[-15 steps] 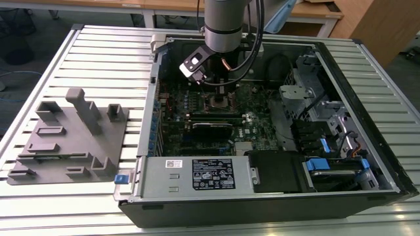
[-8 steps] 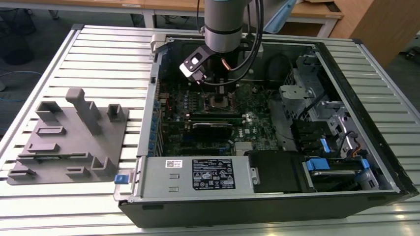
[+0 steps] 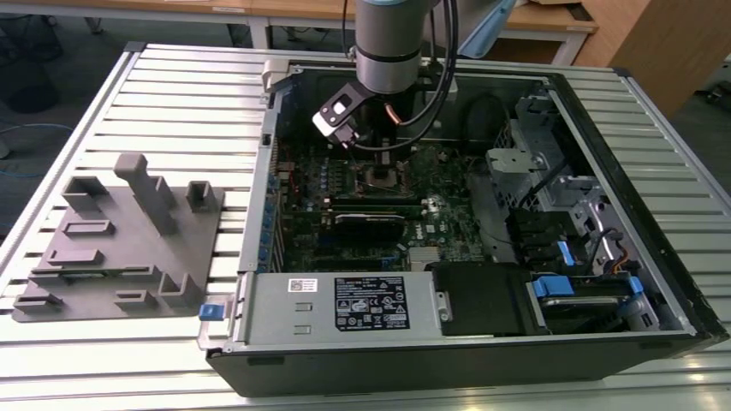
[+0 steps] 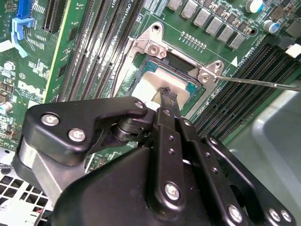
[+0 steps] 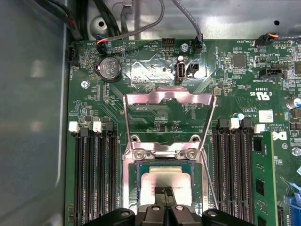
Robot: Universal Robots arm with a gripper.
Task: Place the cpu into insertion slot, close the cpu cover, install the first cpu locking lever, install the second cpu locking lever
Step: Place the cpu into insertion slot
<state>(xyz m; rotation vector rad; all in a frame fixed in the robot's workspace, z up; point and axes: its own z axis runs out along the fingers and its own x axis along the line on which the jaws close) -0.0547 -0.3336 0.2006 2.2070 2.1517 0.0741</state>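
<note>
Exterior view. Logged one open computer case (image 3: 457, 368) on a slatted table (image 3: 171, 94), middle to right of frame. Logged one grey tray (image 3: 115, 257) at left of frame, well apart from the case. Found the gripper (image 3: 379, 158) low inside the case at upper middle of frame, just above the socket (image 3: 381, 180).

Second wrist view. Counted one chip (image 4: 157, 81), sitting in the socket. Counted two black fingers (image 4: 166, 101), pressed together, tips at the chip's silver top; cannot tell whether touching or just clear. Spotted one thin lever rod (image 4: 263, 84) sticking out beside the socket, not latched.

First wrist view. Noted one cover (image 5: 169, 98) open, laid back from the socket, hinged near two screws (image 5: 138, 154); chip (image 5: 164, 181) bare. Also counted one coin battery (image 5: 108, 68) and one green memory stick (image 5: 263, 174).

Judged: first step in hand and near its end; cover and both levers not yet done. Calls for the chip flat and square in its seat before the cover is closed.
</note>
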